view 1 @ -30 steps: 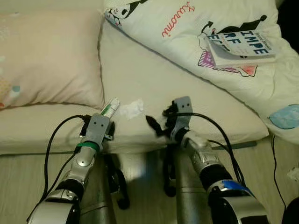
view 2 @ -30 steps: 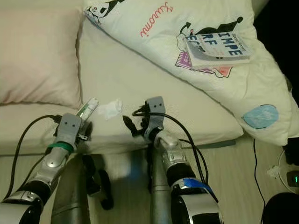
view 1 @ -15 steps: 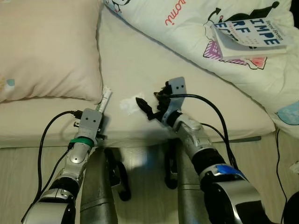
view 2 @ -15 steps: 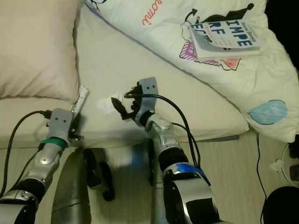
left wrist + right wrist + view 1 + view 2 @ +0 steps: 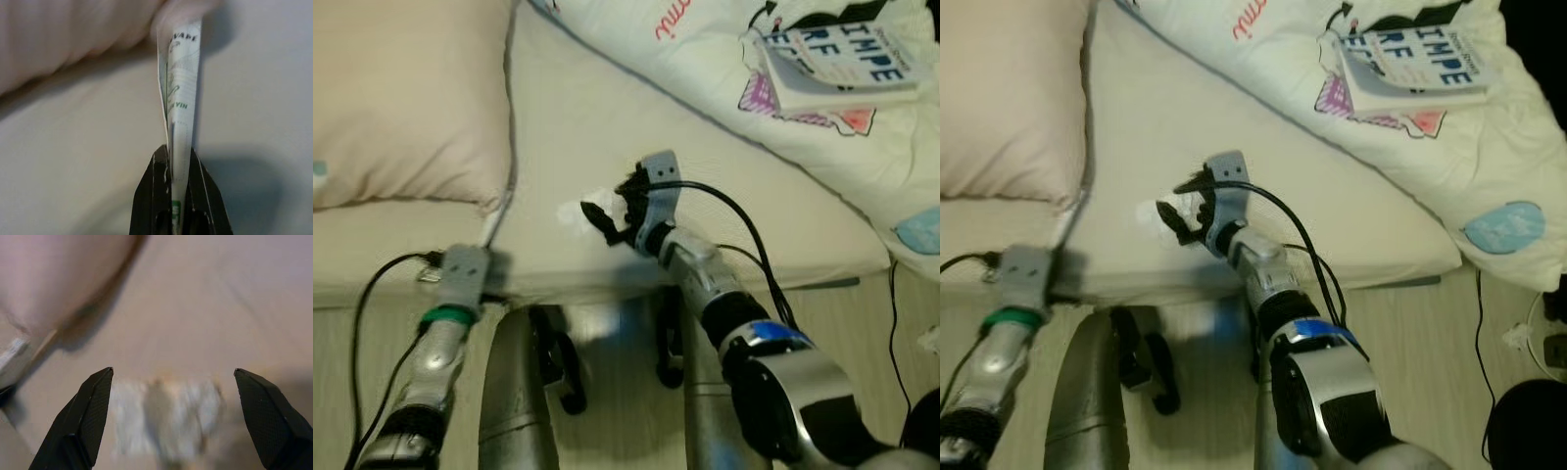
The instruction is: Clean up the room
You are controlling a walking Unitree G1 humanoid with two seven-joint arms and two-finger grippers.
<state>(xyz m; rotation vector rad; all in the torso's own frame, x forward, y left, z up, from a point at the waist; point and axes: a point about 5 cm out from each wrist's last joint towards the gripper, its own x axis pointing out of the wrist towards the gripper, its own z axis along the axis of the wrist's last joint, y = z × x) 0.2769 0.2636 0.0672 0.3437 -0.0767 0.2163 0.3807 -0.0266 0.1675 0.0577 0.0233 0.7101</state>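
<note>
A crumpled white tissue (image 5: pixel 576 212) lies on the cream mattress (image 5: pixel 597 117) near its front edge. My right gripper (image 5: pixel 603 219) is at the tissue, open. In the right wrist view its two black fingers (image 5: pixel 83 416) stand on either side of the blurred tissue (image 5: pixel 164 418). My left gripper (image 5: pixel 178 164) is shut on a flat white-and-green tube (image 5: pixel 180 98). The tube (image 5: pixel 496 223) points up toward the corner of the pink pillow (image 5: pixel 401 98), and its far end touches that corner.
A white printed duvet (image 5: pixel 705 59) covers the back right of the bed, with a book (image 5: pixel 837 64) lying on it. My own legs (image 5: pixel 514 392) stand against the mattress edge on the wooden floor. A black cable (image 5: pixel 891 323) runs along the floor at the right.
My right gripper has reached forward and left to the tissue and now straddles it. The left gripper still holds the tube, which is now nearer the pillow corner. The camera has shifted.
</note>
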